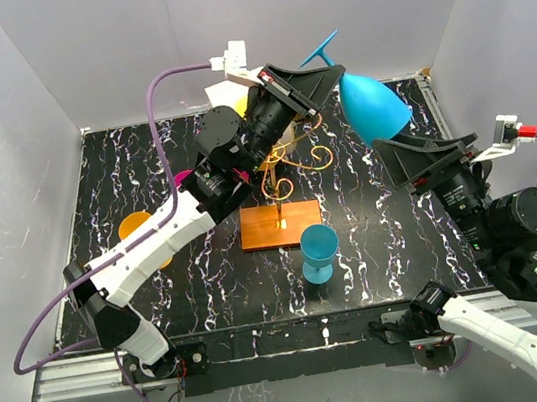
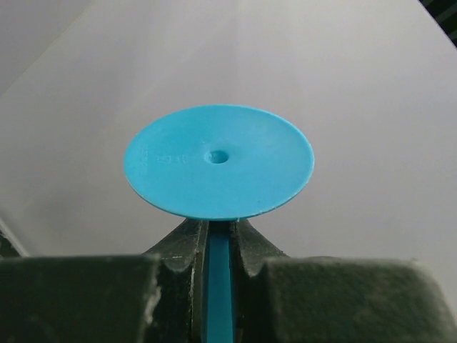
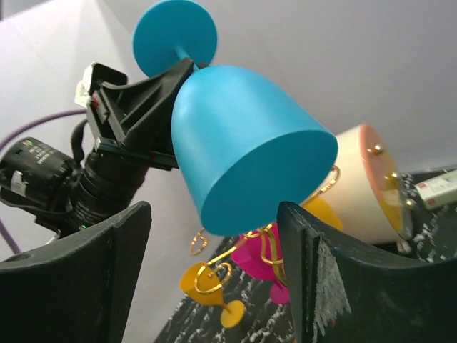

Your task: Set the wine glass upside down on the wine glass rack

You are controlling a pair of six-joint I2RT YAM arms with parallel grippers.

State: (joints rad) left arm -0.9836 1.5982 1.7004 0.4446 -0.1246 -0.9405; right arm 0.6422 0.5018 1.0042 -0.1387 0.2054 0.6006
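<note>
The wine glass was clamped by its stem in the left gripper above the table's far edge; the right gripper was spread apart.

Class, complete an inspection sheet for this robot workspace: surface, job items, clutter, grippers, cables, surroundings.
Surface: black white-veined table.
Job's things: blue wine glass held tilted in the air; wine glass rack upright on the table.
Clutter: second blue glass upright by the rack's base; also white cylinder box, orange glass, pink glass.
Grippers: left gripper shut on the stem; right gripper open beside the bowl.
Cables: purple cable at each wrist.
Surroundings: white walls on three sides.
</note>
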